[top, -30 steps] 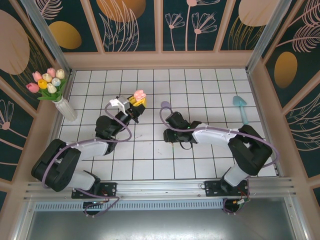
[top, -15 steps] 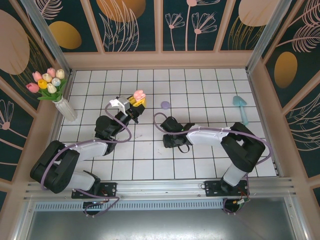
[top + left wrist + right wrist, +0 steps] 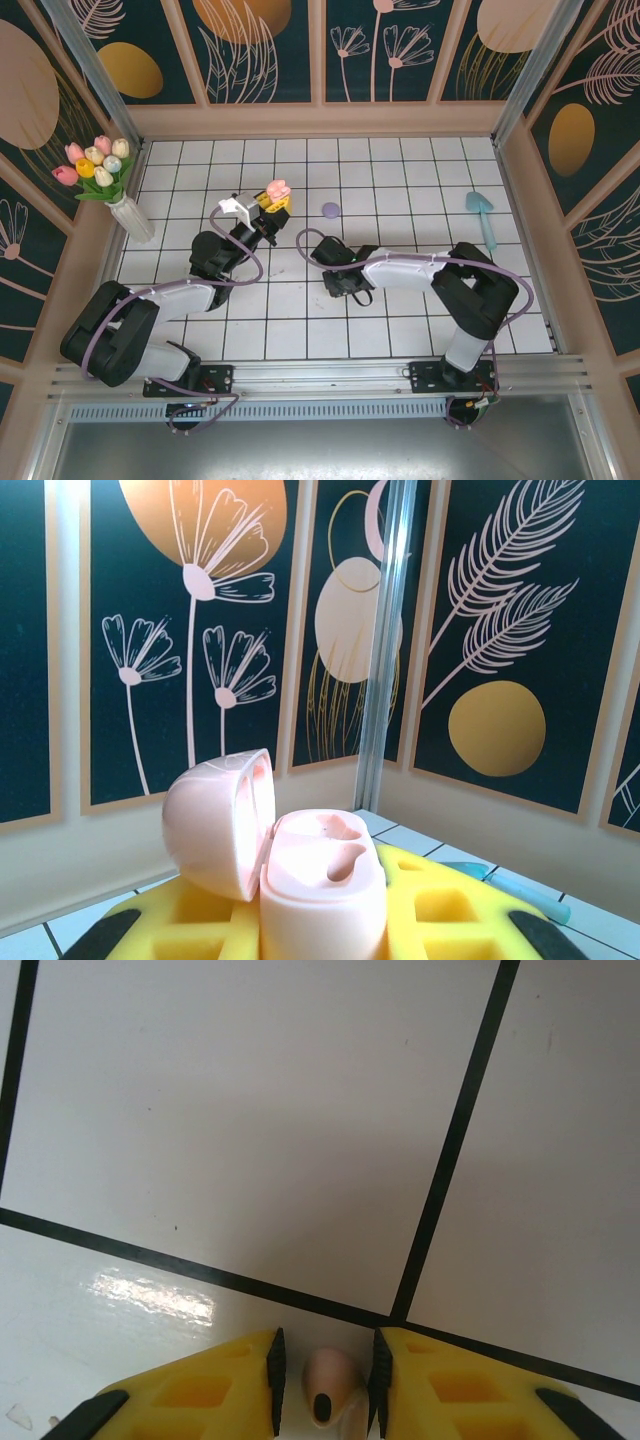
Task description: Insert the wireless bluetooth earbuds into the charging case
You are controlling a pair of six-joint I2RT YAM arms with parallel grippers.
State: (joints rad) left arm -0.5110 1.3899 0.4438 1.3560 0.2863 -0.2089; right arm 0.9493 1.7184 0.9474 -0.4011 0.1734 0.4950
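Observation:
My left gripper (image 3: 273,205) is shut on the pale pink charging case (image 3: 278,190), holding it above the tiles at the back left. In the left wrist view the case (image 3: 322,880) stands upright between the yellow fingers (image 3: 450,910), its lid (image 3: 215,820) swung open to the left and both sockets empty. My right gripper (image 3: 335,283) points down at the middle of the floor. In the right wrist view a pale pink earbud (image 3: 330,1385) lies between the open yellow fingers (image 3: 200,1395), close to the right pad with a gap on its left.
A small purple rounded object (image 3: 331,209) lies on the tiles behind the right gripper. A teal scoop-like tool (image 3: 482,215) lies at the right. A vase of tulips (image 3: 120,200) stands by the left wall. Walls enclose the tiled floor (image 3: 400,170).
The right gripper has slid slightly nearer across the tiles. The left gripper and the case have stayed put.

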